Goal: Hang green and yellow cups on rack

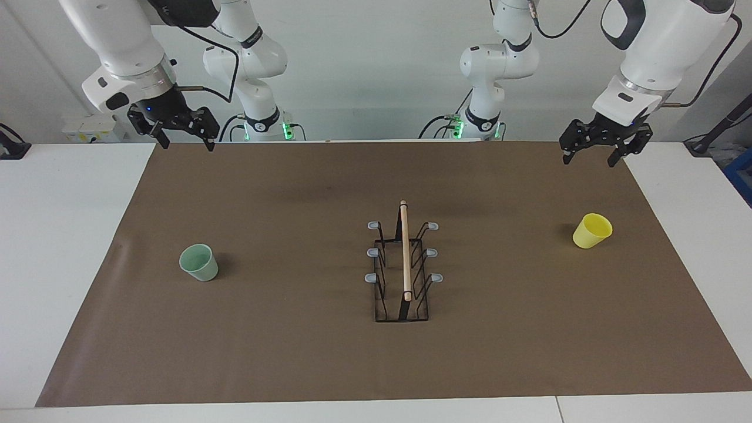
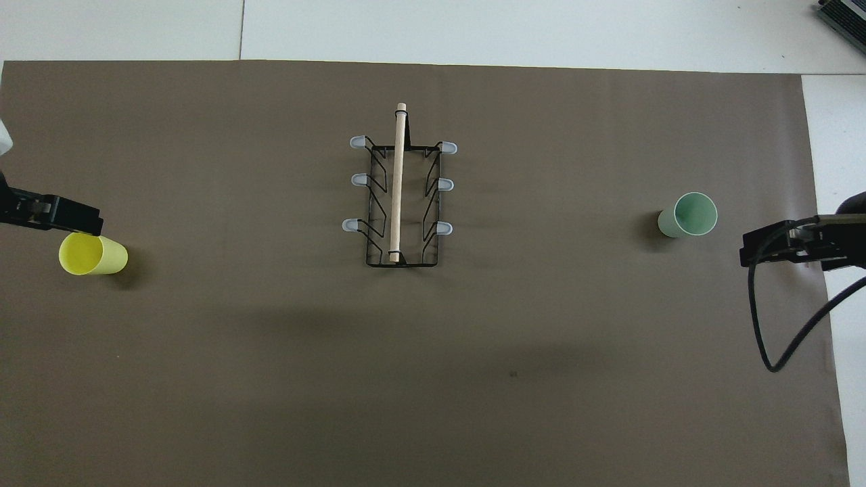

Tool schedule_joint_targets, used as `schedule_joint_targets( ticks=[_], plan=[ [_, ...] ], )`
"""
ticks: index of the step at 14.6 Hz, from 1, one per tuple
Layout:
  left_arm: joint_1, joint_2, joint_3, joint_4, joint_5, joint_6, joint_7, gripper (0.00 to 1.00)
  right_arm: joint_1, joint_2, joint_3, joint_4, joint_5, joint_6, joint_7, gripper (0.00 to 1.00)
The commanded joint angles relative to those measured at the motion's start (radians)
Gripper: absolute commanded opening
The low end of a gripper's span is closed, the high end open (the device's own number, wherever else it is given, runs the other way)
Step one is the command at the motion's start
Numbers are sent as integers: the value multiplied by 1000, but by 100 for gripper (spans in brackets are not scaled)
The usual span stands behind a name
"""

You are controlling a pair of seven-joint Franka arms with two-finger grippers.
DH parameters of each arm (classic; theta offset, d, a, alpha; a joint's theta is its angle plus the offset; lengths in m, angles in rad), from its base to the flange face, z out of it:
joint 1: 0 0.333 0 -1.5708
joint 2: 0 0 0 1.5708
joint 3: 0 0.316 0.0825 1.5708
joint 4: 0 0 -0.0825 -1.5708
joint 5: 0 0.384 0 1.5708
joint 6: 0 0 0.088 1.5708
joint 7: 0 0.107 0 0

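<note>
The tabletop (image 1: 76, 264) carries a broad brown mat (image 1: 294, 352), and all the task's things stand on the mat. At the middle of the mat is the rack (image 1: 404, 276), a black wire frame topped by a light wooden rod, with three grey-tipped prongs on each side; nothing hangs on any prong.

The left hand (image 1: 592, 154) is up in the air over the mat's edge at the left arm's end of the tabletop, its fingers spread and holding nothing. The yellow cup (image 1: 591, 231) stands on the mat near that hand, well apart from it, upright with its mouth upward.

The right hand (image 1: 184, 141) hangs over the mat's edge at the right arm's end, its fingers likewise spread and empty. The green cup (image 1: 199, 262) stands upright, mouth up, on the mat toward that end, well apart from the hand and from the rack.
</note>
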Motion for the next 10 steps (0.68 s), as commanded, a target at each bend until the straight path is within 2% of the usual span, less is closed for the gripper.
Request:
schedule_joint_targets(
  ticks=[1,10],
  plan=[
    [3,-5,-4,6,16,-19,-11,100,-5,-10,2,-10,-1,7,19,100],
    [3,-5,-4,6,16,-19,-11,100,-6,-24,2,-33,14,9,22,100]
  ],
)
